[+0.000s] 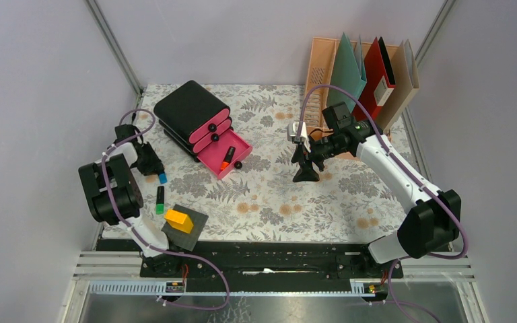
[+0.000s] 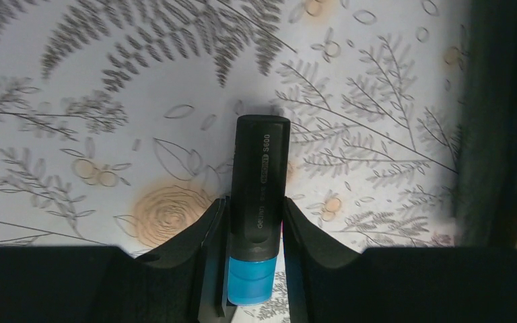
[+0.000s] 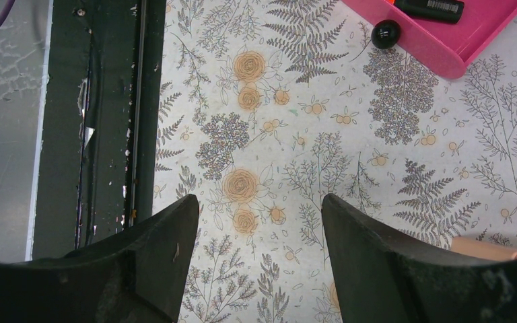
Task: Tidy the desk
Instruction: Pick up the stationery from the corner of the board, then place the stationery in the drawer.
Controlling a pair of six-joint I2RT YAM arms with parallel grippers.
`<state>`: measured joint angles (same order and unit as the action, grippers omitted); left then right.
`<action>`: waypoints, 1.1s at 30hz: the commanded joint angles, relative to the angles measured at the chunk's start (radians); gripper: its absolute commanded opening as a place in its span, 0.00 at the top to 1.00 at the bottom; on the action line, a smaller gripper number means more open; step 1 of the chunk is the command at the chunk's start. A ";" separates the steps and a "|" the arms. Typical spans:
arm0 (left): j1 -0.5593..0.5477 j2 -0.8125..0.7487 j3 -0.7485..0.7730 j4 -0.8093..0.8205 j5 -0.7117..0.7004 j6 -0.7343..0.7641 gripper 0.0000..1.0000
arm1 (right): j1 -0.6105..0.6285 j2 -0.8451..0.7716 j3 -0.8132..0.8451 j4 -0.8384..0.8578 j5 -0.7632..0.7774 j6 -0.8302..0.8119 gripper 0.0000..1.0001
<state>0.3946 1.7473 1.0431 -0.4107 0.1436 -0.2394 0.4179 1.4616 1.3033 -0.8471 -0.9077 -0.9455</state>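
Where the desk (image 1: 323, 202) meets its left edge, my left gripper (image 2: 256, 215) is clamped on a blue marker (image 2: 261, 168). One finger presses each side of its black barrel, and the blue end points toward the near side of the desk. I cannot tell whether it rests on the cloth or is lifted off it.

The desk fills the floor of this booth. It is covered with a pale cloth printed with grey ferns and orange flowers. Plain pale walls (image 1: 33, 81) stand on the left, far and right sides.

My right gripper (image 3: 259, 222) hangs over the middle of the cloth, fingers apart, with nothing between them.

Far and left of centre sits a black box (image 1: 187, 108), its lowest pink drawer (image 1: 215, 165) standing open. A peach rack (image 1: 320, 60) of folders stands at the far right. At the near left lie a green marker (image 1: 160, 200) and a yellow block (image 1: 178, 219) on a dark pad (image 1: 195, 235).
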 commanded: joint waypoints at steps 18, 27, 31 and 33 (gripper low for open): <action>-0.017 -0.278 -0.146 0.057 0.434 -0.112 0.99 | -0.010 -0.021 -0.001 0.000 -0.014 -0.006 0.26; -0.043 -0.444 -0.248 0.127 0.545 -0.162 0.99 | -0.011 -0.018 -0.001 0.000 -0.013 -0.006 0.26; -0.089 -0.536 -0.309 0.228 0.580 -0.217 0.99 | -0.011 -0.015 -0.001 -0.001 -0.013 -0.006 0.26; -0.123 -0.572 -0.329 0.269 0.568 -0.233 0.99 | -0.011 -0.014 -0.001 0.000 -0.013 -0.005 0.26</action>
<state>0.3222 1.2613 0.7479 -0.2924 0.6579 -0.4175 0.4160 1.4616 1.3033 -0.8471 -0.9073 -0.9455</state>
